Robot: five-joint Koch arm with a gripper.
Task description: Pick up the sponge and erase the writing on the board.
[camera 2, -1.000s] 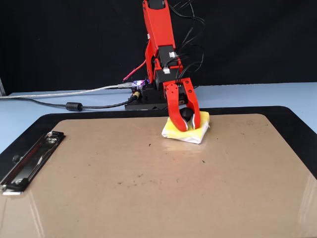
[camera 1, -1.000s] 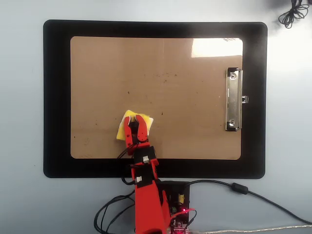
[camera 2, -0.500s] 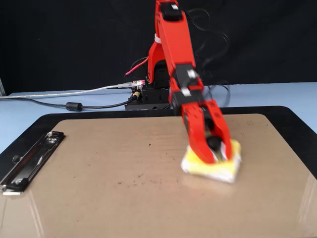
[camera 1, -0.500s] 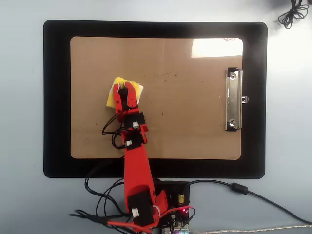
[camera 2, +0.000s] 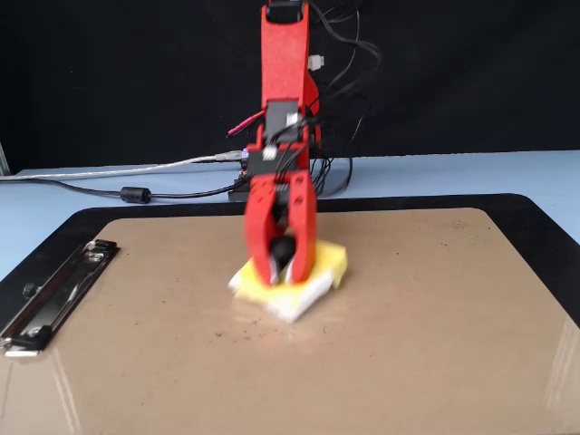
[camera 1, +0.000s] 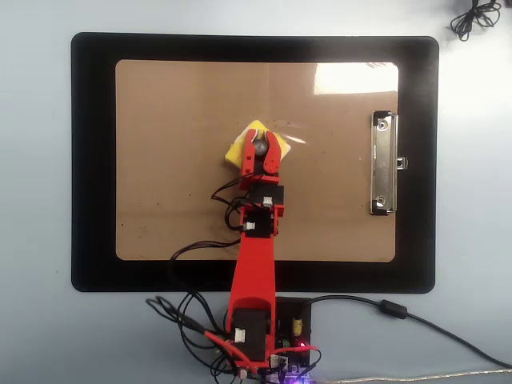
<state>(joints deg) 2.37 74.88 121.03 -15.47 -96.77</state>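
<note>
Yellow sponge [camera 1: 242, 144] sits flat on the board [camera 1: 160, 160], near the board's middle in the overhead view, slightly toward the top edge. Red gripper [camera 1: 262, 150] is clamped around the sponge's black knob [camera 2: 284, 249]: one finger on each side of the knob, jaws closed down onto it, with the knob visible between them in the fixed view (that view is blurred around the gripper, so exact contact is hard to read). Sponge's white edge [camera 2: 288, 304] shows along its near side in the fixed view, touching the board surface.

Arm [camera 1: 254, 264] reaches from its base [camera 1: 276, 320] at the bottom of the overhead view, across the black mat [camera 1: 92, 160] and up over the board. Loose black wires [camera 1: 200, 248] hang beside the arm.

Board is brown with rounded corners, lying on the mat, silver clip [camera 1: 383, 163] on its right short side in the overhead view, left side in the fixed view [camera 2: 50, 294]. Writing: no clear scribble visible on the board, only tiny dark specks scattered over it. Glare patch [camera 1: 356, 78] sits near the board's upper right corner in the overhead view.

Mat rests on a pale blue table [camera 1: 36, 336]. Cable with a ferrite lump [camera 1: 394, 309] runs right from the base.
</note>
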